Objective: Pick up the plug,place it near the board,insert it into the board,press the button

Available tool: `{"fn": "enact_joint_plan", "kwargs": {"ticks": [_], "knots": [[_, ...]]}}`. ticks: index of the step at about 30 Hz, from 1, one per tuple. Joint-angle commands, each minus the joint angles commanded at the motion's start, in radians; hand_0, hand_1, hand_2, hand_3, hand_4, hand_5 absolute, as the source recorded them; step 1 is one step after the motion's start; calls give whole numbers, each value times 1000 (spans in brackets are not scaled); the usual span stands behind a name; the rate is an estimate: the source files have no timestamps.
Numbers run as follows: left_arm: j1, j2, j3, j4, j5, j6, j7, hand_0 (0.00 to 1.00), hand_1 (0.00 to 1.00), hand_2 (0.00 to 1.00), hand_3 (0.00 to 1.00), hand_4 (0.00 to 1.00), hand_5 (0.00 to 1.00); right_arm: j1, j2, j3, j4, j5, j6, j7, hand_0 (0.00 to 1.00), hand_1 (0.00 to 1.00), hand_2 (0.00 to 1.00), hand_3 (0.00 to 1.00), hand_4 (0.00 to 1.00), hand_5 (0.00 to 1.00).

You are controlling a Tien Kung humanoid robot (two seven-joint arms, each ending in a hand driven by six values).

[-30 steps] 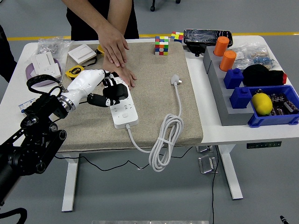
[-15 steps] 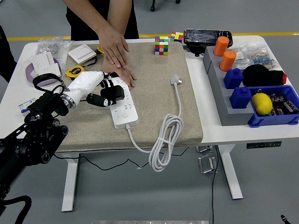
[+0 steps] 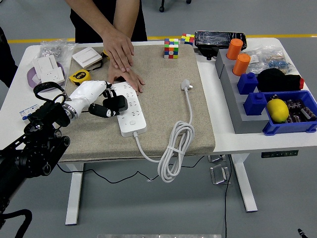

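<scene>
A white power strip [image 3: 131,115] lies on the beige mat [image 3: 163,114], left of centre. My left hand [image 3: 105,105], white-backed with black fingers, sits at the strip's left edge. Its fingers are curled around a black plug [image 3: 118,103], which hangs over the strip's left side near the far sockets. Whether the plug's pins sit in a socket is hidden by the fingers. At the far end of the strip, a person's hand [image 3: 132,80] lies flat, with the other hand [image 3: 120,49] just behind it. My right arm does not show.
The strip's own white plug [image 3: 185,85] and coiled cord [image 3: 174,148] lie on the mat's right half. A yellow tape measure [image 3: 79,76] and white switch boxes [image 3: 49,68] sit at the left. A Rubik's cube [image 3: 171,48] stands behind, with grey and blue bins [image 3: 290,128] to the right.
My left hand has come down and shifted slightly to the left, carrying the black plug with it. The person's hands have stayed put.
</scene>
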Motion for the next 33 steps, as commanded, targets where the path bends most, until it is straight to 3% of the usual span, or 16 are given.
{"fn": "enact_joint_plan", "kwargs": {"ticks": [19,33], "knots": [[-13,1,-6,47,0,32,-13,582,550,423,465,546,62,2,-1,-2,0,3,0,0,812,748,747,771,998,998],[-13,1,-1,50,0,27,-14,584,551,422,466,549,69,4,-2,2,0,2,0,1,812,748,747,771,998,998]]}}
